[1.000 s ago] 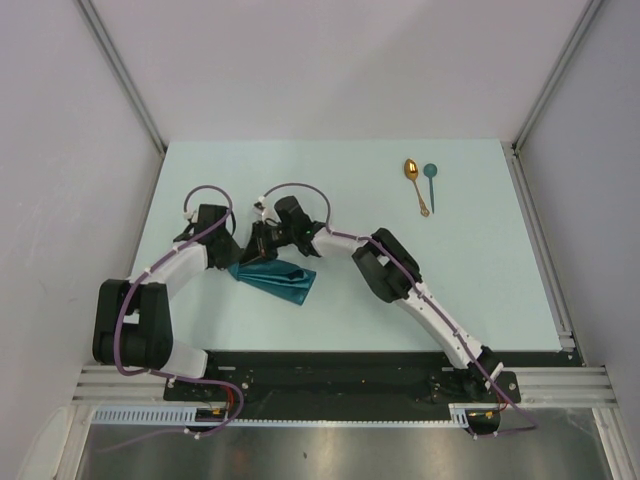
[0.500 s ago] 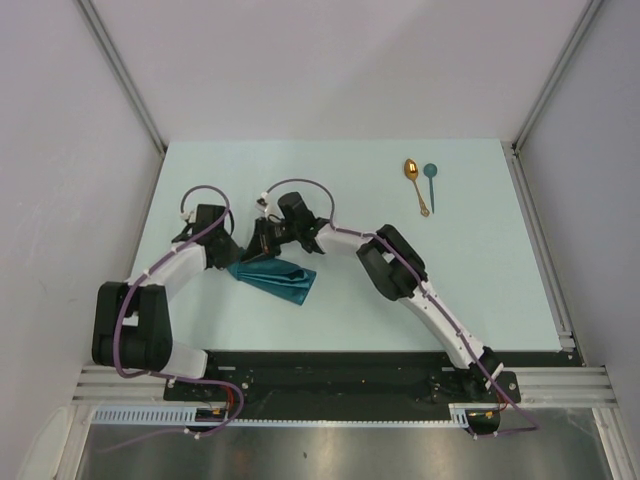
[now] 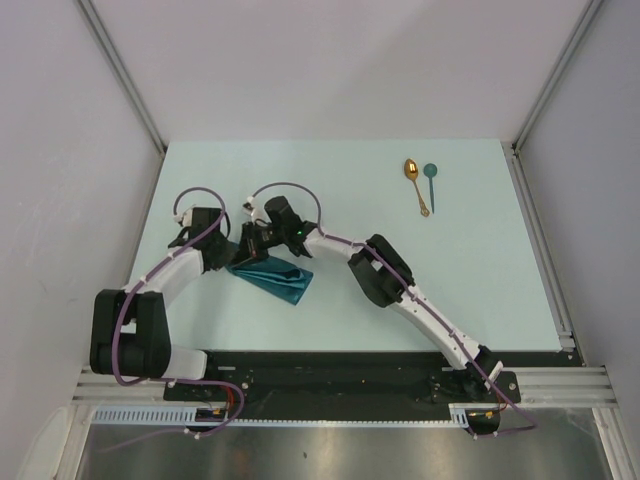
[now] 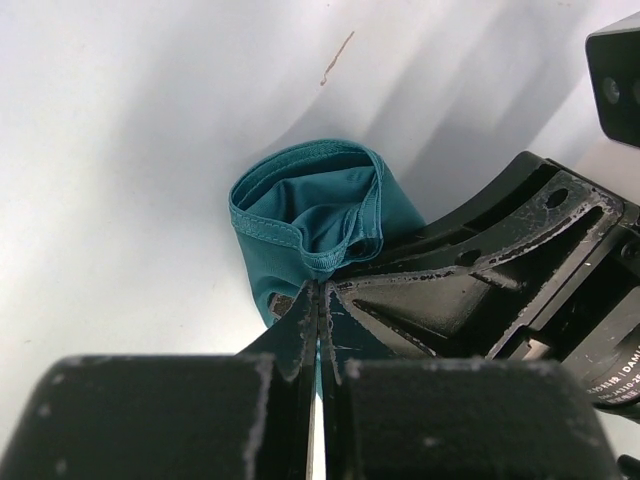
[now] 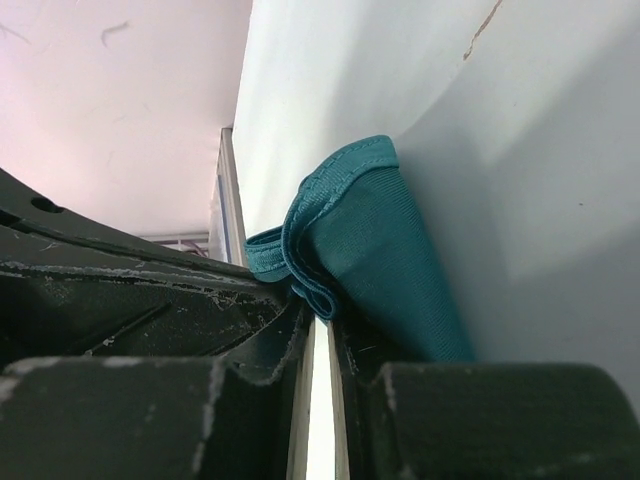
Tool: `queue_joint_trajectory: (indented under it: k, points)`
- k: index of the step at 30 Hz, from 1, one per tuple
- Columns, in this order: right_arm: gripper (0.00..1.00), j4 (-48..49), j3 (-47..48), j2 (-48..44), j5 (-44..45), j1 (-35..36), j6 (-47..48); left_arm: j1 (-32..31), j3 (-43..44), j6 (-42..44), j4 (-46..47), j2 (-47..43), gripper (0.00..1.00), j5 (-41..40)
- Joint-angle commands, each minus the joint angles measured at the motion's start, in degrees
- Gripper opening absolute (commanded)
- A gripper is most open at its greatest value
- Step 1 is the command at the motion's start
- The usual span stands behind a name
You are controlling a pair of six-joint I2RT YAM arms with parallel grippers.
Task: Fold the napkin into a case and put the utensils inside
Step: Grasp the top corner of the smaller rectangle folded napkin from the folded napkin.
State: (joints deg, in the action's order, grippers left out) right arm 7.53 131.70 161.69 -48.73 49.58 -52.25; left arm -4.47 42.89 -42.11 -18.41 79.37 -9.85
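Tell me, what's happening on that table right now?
Left gripper, right gripper both shut on napkin. Gold spoon, teal spoon lie far right, untouched. Nothing in the way.

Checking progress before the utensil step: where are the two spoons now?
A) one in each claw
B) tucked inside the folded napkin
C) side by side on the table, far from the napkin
C: the gold spoon and teal spoon lie together on the table, well clear of the napkin.
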Motion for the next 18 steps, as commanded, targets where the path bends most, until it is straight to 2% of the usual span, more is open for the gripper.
queue_joint_trajectory:
  k: [1, 10, 18]
  points:
    - [0.15, 2.0, -3.5, -2.8, 0.7, -0.3, 1.8, -0.5, -0.1, -1.6, 0.7, -0.5, 0.0, 3.4]
    - [0.15, 4.5, -14.7, -13.1, 0.7, -2.8, 4.2, -0.5, 0.2, -1.5, 0.0, -1.8, 0.0, 1.9]
    - [0.16, 5.3, -17.4, -13.9, 0.9, -3.1, 4.5, -0.5, -0.2, -1.3, 0.1, -1.9, 0.0, 2.5]
